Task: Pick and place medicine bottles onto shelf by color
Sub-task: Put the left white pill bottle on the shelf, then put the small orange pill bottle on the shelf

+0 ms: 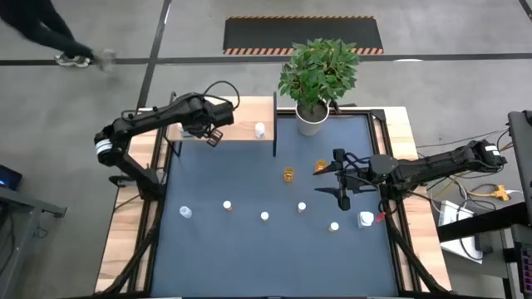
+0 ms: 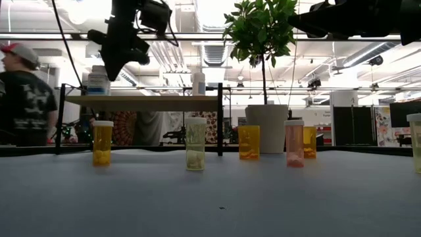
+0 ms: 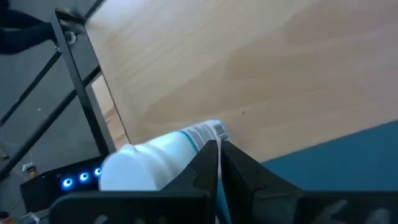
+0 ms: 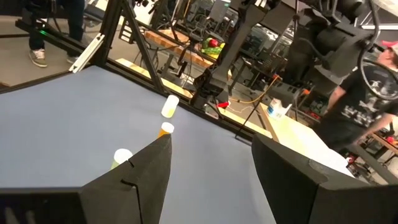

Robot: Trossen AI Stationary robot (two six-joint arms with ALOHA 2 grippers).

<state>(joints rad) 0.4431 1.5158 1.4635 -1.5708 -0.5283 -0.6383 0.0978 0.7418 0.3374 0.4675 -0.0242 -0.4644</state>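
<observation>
**A:** Right end effector first, since it's nearest. What's it doing?

**B:** It hangs over the right side of the desk with its fingers partly open and nothing between them. It isn't touching any bottle.

**A:** How much of the sorting is done?

**B:** Not much, I'd judge. Six medicine bottles stand in a loose row across the near half of the blue desk. Most show pale caps from above, and the low view shows amber and pale bodies among them. Behind the row are two amber bottles, near the open right end effector. That leaves eight to move.

**A:** And the shelf?

**B:** The shelf is at the far edge, beside the potted plant. Two bottles are on it. A white bottle stands towards the plant end, and a labelled white bottle stands towards the other end. Both look white, so the white group seems to be under way. No amber bottle is up there.

**A:** The left end effector?

**B:** The left end effector hovers above the shelf board, close by the labelled white bottle. Its fingers are pressed almost together, and the bottle sits to one side of them, not between them. I can't tell whether a finger brushes the bottle, but it grips nothing.
</observation>
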